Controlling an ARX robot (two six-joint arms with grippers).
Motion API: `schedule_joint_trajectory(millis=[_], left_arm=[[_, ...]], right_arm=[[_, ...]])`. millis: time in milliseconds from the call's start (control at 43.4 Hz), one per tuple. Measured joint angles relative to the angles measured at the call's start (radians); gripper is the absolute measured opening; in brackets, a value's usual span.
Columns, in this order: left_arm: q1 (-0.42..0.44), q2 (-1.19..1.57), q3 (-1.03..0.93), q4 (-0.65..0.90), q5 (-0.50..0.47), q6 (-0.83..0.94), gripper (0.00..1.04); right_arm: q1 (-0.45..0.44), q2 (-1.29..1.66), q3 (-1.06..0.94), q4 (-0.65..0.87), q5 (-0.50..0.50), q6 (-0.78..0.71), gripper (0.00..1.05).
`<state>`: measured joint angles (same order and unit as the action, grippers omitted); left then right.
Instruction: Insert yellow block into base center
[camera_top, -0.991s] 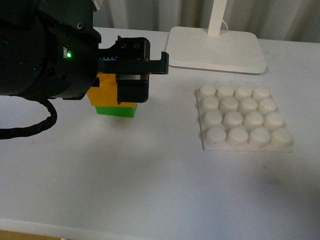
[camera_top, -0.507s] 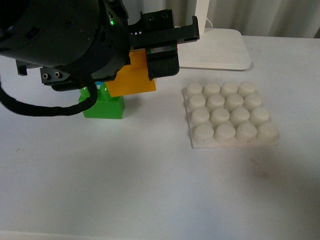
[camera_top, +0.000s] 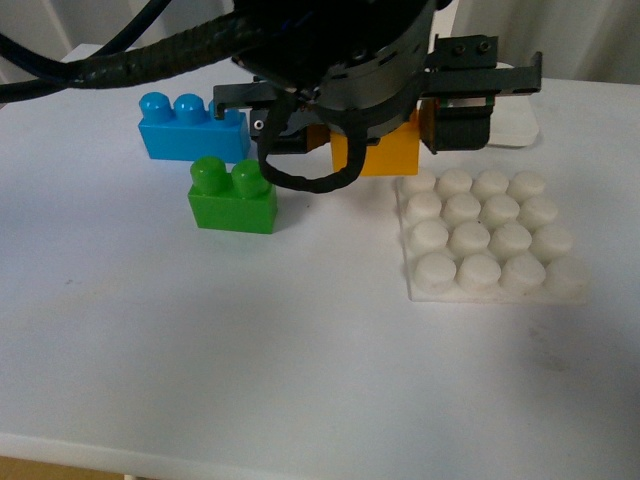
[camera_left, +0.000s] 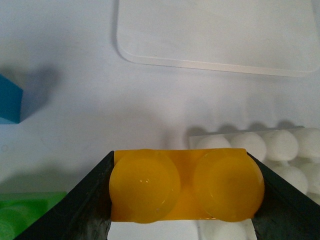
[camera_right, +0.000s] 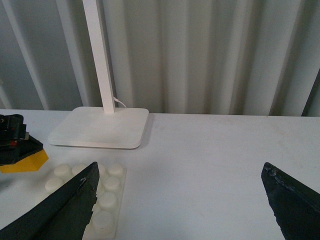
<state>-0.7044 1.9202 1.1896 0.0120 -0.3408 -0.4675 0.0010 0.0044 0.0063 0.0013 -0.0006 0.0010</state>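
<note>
Over the far left corner of the base (camera_top: 487, 240), the left gripper (camera_left: 185, 202) pinches the yellow block (camera_left: 186, 182); the right gripper (camera_right: 180, 200) hangs spread wide.

The left arm (camera_top: 330, 50) is reaching across the upper centre of the front frame, left hand (camera_top: 395, 135) clamping the yellow block (camera_top: 385, 158); right hand (camera_right: 180, 207) is gaping wide.

- A white table (camera_top: 300, 350) fills most of the front view; its matte top has a few faint grey smudges.
- Behind its far edge hangs a pale grey curtain (camera_right: 210, 55) in upright folds.
- A white lamp (camera_right: 100, 127) stands at the back of the table, with a flat rounded foot, a slim upright post (camera_right: 97, 50) and a thin cable (camera_right: 119, 102) at the post's base.
- The light is soft and even, and the shadows are faint.
</note>
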Motion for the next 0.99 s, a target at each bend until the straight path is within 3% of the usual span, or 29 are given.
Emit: schedule_joint_trajectory(millis=[645,991], left_arm=[[-0.134,0.136,0.17,-0.08,-0.056,0.006,0.66],[-0.153,0.155,0.204,-0.082,-0.072,0.01,0.66]], right_arm=[[0.0,0.0,0.0,0.0,0.0,0.0,0.95],[0.0,0.0,0.0,0.0,0.0,0.0,0.95]])
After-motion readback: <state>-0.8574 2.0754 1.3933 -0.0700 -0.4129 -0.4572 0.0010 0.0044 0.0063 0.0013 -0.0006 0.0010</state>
